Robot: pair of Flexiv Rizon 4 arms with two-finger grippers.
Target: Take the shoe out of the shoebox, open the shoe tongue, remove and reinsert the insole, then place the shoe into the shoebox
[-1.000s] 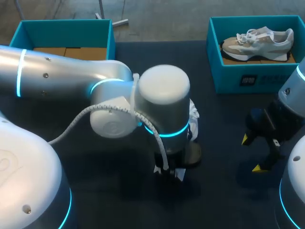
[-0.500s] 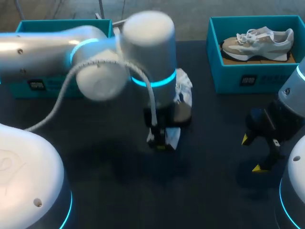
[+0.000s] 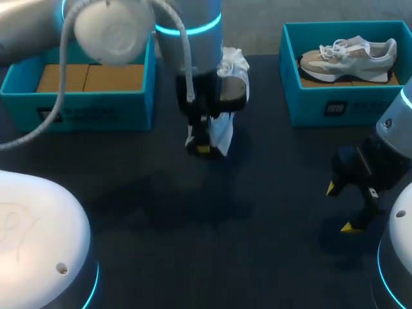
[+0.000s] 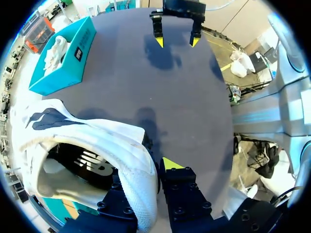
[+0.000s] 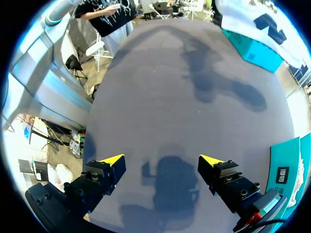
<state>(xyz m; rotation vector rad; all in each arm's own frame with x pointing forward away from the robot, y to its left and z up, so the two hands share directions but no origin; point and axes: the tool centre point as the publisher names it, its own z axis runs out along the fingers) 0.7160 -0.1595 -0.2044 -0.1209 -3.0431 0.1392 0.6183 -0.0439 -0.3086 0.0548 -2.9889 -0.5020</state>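
Two teal cardboard shoeboxes stand along the far side of the dark table (image 3: 257,193), well apart. The left shoebox (image 3: 96,114) shows brown cardboard inside; the right shoebox (image 3: 322,103) contains a white and beige lace-up sneaker (image 3: 347,55).

Between the boxes, nearer the left shoebox, the silver left arm (image 3: 193,26) holds a white mesh running shoe (image 3: 233,63) (image 4: 97,141) with dark side markings above the table. The left jaws are closed on the shoe at its heel. In the left wrist view the white heel wall (image 4: 141,194) runs between the two black fingers, with one yellow fingertip (image 4: 170,163) showing outside it and the other hidden behind the heel. The shoe's dark inside lies open beside the jaws.

Over the near right of the table, the right jaws hang spread wide with nothing between them, their yellow fingertips (image 5: 112,159) (image 3: 330,188) pointing at bare tabletop.
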